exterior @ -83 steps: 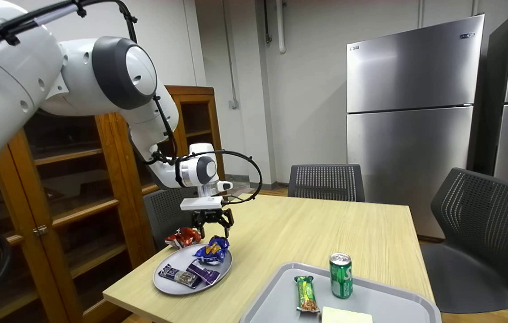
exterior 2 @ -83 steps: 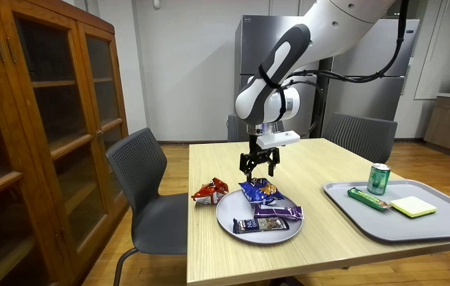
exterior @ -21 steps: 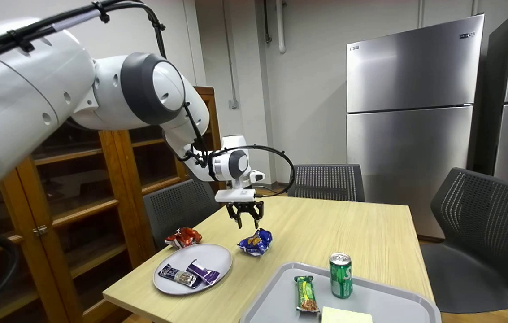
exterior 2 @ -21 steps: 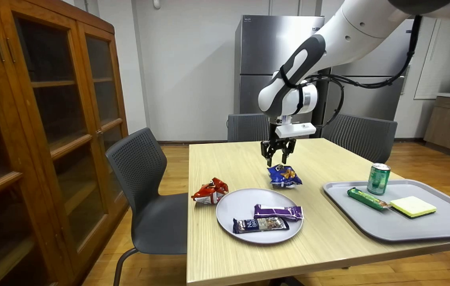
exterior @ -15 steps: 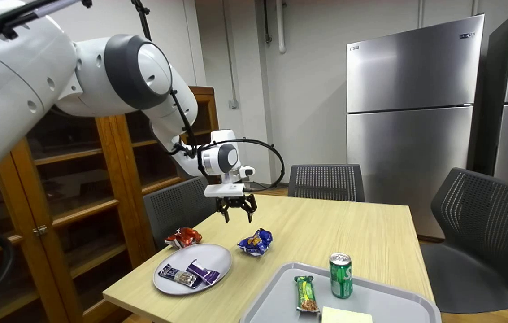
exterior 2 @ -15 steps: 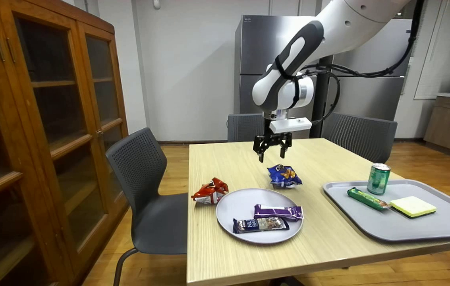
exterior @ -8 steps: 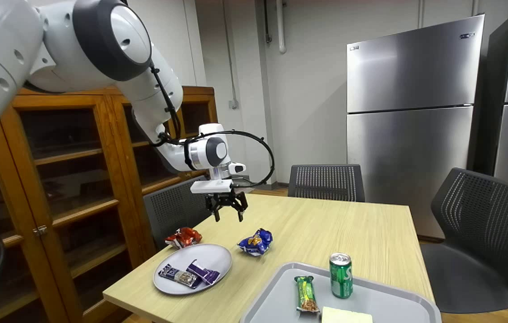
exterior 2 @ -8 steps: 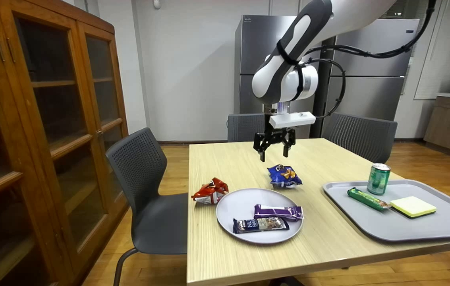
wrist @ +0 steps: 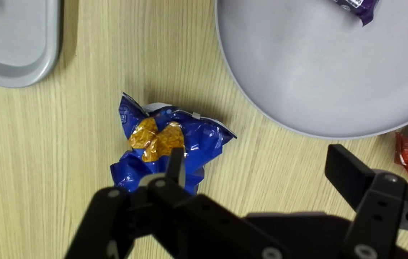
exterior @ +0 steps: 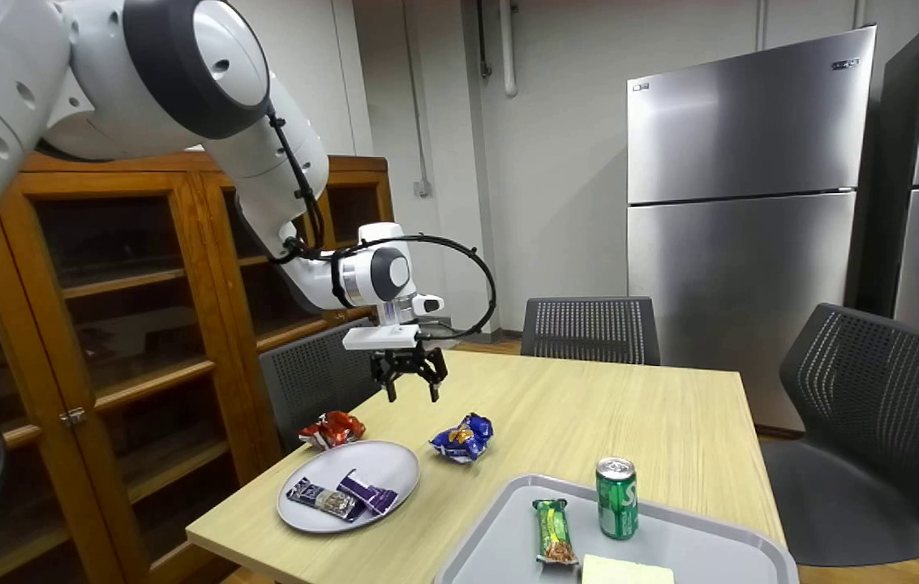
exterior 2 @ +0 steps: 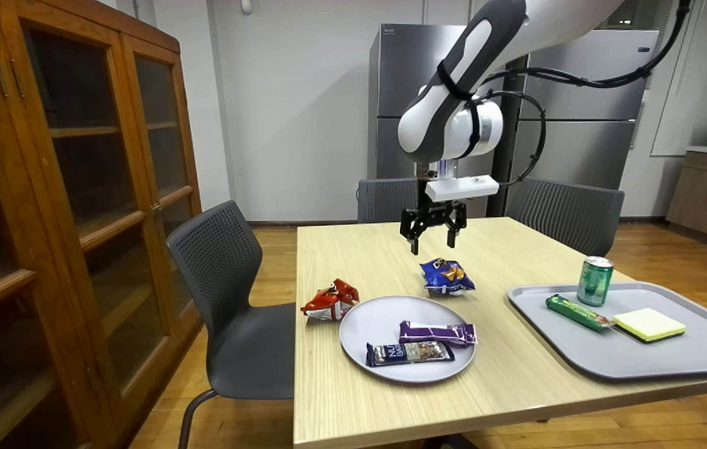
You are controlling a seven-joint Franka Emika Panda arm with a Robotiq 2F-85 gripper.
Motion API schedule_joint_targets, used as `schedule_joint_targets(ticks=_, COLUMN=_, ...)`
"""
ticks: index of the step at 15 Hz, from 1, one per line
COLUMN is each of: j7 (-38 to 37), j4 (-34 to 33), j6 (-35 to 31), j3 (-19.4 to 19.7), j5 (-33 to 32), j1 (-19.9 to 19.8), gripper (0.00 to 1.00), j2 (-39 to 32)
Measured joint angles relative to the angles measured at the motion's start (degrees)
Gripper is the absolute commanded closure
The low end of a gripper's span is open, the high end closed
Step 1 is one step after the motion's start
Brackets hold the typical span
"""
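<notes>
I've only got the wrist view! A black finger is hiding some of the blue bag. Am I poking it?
Observer: No, in both exterior views there's a gap between the gripper and the blue bag.
Operator: Phew! I can see the end of a purple wrapper on the plate. Anything else on there?
Observer: Yes, a dark blue bar lies on it too.
Operator: And the tray? I just get its corner and a green speck!
Observer: A green can stands upright on it.
</notes>
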State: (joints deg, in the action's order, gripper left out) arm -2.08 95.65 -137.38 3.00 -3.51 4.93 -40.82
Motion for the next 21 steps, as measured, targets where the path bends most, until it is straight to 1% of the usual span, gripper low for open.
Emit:
schedule_joint_targets(ticks=7, j7=-0.05, j4=0.01, j6=-0.02, j3=0.00, j5=0.02, j1=0.00, gripper=0.00, j2=-0.10)
schedule_joint_targets(ticks=9, j7=-1.79, j4=0.09, j6=-0.02, j3=0.00, j5=0.03, j1=0.03, gripper=0.00, j2=-0.17)
schedule_joint_targets(ticks=10, j7=-3.18, j4=0.16, j6=-0.01, j3=0.00, j5=0.03, j1=0.10, gripper=0.00, j2=-0.17)
schedule_joint_targets(ticks=16, j7=-20.05, j4=1.18, j6=0.41, j3=2.53, j5=0.59, j1=2.39, gripper=0.00, j2=-0.20)
schedule_joint_targets(ticks=18, j7=-23.82, j4=1.92, j6=0.42, j3=2.52, j5=2.25, j1=2.82, gripper=0.00, j2=-0.20)
schedule_joint_targets(ticks=21, j7=-29.19, j4=3.29, j6=-0.09, j3=2.30, j5=6.58, j1=3.68, gripper=0.00, j2=-0.16)
